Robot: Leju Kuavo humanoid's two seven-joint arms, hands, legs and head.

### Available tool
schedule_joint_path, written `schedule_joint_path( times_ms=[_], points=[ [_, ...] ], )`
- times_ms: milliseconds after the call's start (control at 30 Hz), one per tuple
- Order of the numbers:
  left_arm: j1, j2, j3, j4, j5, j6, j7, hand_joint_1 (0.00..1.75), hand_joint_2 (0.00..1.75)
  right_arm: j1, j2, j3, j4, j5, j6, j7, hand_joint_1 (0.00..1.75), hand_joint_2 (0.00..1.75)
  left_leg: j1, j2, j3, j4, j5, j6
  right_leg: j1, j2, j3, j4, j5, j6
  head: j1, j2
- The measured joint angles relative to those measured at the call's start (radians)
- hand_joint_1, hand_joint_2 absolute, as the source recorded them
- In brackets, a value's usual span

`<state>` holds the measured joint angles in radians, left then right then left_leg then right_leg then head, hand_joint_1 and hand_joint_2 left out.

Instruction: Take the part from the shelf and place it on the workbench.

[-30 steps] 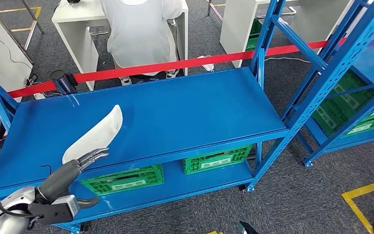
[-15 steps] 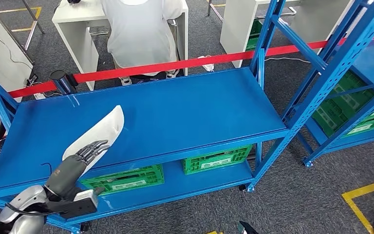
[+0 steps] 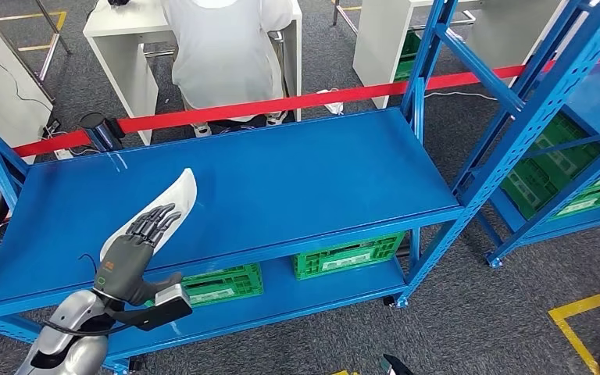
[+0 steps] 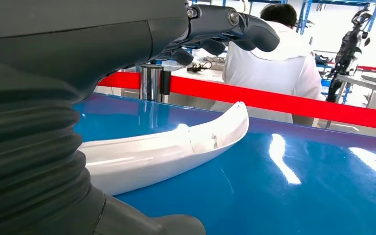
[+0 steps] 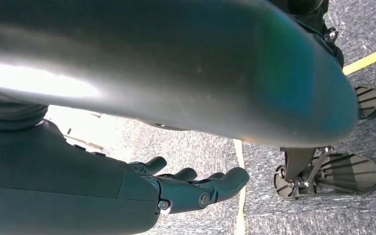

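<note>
A long curved white part lies on the top deck of the blue shelf, toward its left side. My left hand hovers over the part's near end with fingers spread and nothing in them. In the left wrist view the fingers reach out above the white part with a gap between them and it. My right hand hangs low over the floor, fingers loosely extended and holding nothing.
A red barrier tape runs behind the shelf. A person in a white top sits beyond it at a white desk. Green crates sit on the lower deck. A second blue rack stands to the right.
My left hand has moved forward and up from the shelf's front edge to above the near end of the white part. The part has not moved.
</note>
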<state>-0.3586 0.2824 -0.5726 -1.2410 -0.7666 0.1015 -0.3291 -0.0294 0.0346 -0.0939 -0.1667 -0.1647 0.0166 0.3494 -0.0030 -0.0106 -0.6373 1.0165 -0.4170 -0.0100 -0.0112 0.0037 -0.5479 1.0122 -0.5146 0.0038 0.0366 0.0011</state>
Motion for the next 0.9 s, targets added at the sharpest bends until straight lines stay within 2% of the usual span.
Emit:
schedule_joint_path(
  times_ms=[167, 600, 633, 733, 767, 900],
  points=[
    [-0.045, -0.03, -0.017, 0.105, 0.009, 0.009, -0.008, 0.0, 1.75, 0.0, 0.0, 0.0, 0.0, 0.005, 0.0, 0.0, 0.0, 0.0, 0.0, 0.001, 0.0, 0.0, 0.0, 0.0, 0.0, 0.0, 0.0, 0.0, 0.0, 0.0, 0.0, 0.0],
    [-0.071, -0.032, -0.04, 0.189, 0.013, 0.0, -0.011, 0.0, 1.75, 0.001, 0.0, 0.0, 0.0, 0.01, 0.001, 0.0, 0.0, 0.0, 0.0, 0.001, 0.0, 0.0, 0.0, 0.0, 0.0, 0.0, 0.0, 0.0, 0.0, 0.0, 0.0, 0.0],
    [-0.072, -0.032, -0.041, 0.192, 0.013, -0.001, -0.009, 0.09, 1.75, 0.001, 0.0, 0.0, 0.0, 0.01, 0.001, 0.0, 0.0, 0.0, 0.0, 0.001, 0.0, 0.0, -0.001, 0.0, 0.0, 0.0, 0.0, 0.0, 0.0, 0.0, 0.0, 0.0],
    [-0.085, -0.035, -0.05, 0.216, -0.002, 0.005, 0.011, 1.4, 1.75, 0.0, 0.0, 0.0, 0.0, 0.012, 0.001, 0.0, 0.0, 0.0, 0.0, 0.0, 0.0, 0.0, 0.0, 0.0, 0.0, 0.0, 0.0, 0.0, 0.0, 0.0, 0.0, 0.0],
    [-0.094, -0.039, -0.054, 0.233, -0.011, 0.011, 0.019, 1.75, 1.75, 0.0, 0.0, 0.0, 0.0, 0.012, 0.001, 0.0, 0.0, 0.0, 0.0, 0.0, 0.0, 0.0, 0.0, 0.0, 0.0, 0.0, 0.0, 0.0, 0.0, 0.0, 0.0, 0.0],
    [-0.145, -0.061, -0.068, 0.338, -0.045, 0.046, 0.031, 1.75, 1.75, 0.0, 0.0, 0.0, 0.0, 0.01, 0.0, 0.0, 0.0, 0.0, 0.0, 0.0, 0.001, 0.0, 0.0, 0.0, 0.0, 0.0, 0.001, 0.0, 0.0, 0.0, 0.0, 0.0]
  ],
)
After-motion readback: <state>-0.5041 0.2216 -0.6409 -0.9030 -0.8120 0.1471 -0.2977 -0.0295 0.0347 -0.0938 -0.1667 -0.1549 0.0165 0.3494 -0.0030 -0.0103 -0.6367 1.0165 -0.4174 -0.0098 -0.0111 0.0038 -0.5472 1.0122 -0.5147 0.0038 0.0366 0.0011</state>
